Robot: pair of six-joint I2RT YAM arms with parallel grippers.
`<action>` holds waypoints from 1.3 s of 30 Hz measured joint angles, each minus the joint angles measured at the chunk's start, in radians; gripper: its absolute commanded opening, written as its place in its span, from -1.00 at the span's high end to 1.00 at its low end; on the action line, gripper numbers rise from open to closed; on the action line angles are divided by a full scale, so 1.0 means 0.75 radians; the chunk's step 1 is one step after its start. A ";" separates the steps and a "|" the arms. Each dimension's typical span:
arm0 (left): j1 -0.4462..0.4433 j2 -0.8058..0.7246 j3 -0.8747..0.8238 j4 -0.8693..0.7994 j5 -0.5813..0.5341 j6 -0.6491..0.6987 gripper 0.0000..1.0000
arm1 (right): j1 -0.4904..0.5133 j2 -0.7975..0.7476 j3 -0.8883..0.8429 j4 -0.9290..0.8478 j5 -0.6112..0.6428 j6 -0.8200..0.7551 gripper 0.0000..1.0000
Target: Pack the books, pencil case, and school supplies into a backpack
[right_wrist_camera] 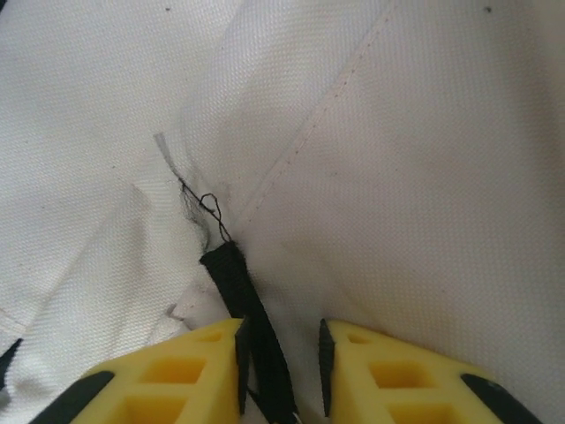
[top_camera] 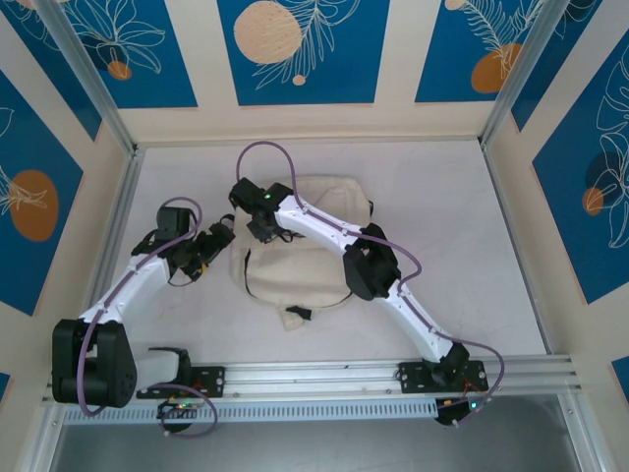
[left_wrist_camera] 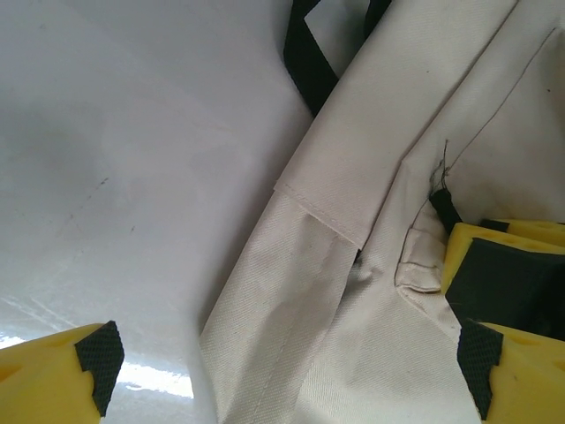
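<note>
The cream-white backpack (top_camera: pixel 295 265) lies flat on the middle of the table. My right gripper (top_camera: pixel 258 231) hovers low over its upper left corner. In the right wrist view this gripper (right_wrist_camera: pixel 281 362) has its jaws narrowly apart around a black zipper pull tab (right_wrist_camera: pixel 234 283). The tab rests against the left pad, and a gap shows toward the right pad. My left gripper (top_camera: pixel 224 238) stands wide open at the backpack's left edge, with a cream fabric seam (left_wrist_camera: pixel 291 291) between its fingertips (left_wrist_camera: pixel 99 358). The books, pencil case and school supplies are out of view.
A black strap (left_wrist_camera: pixel 309 53) runs off the backpack's left side. The white table (top_camera: pixel 462 226) stretches bare to the right. Metal frame posts (top_camera: pixel 93 74) stand at the back corners. A rail (top_camera: pixel 344 374) with both arm bases lines the near edge.
</note>
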 measured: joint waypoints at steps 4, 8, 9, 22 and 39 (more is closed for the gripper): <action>0.001 0.002 0.000 0.016 0.021 0.001 -0.97 | -0.001 0.001 0.000 -0.001 0.013 0.006 0.86; 0.001 0.010 -0.002 0.032 0.051 0.001 -0.90 | -0.003 -0.001 0.000 0.001 0.013 0.023 0.99; 0.002 0.016 -0.003 0.040 0.063 0.001 -0.87 | -0.003 -0.004 -0.001 0.001 0.012 0.027 0.99; 0.001 0.153 -0.003 0.207 0.328 0.007 -0.71 | -0.019 -0.304 -0.210 0.100 -0.124 0.111 1.00; -0.049 0.421 0.063 0.514 0.590 -0.082 -0.04 | -0.103 -0.459 -0.453 0.281 -0.423 0.250 1.00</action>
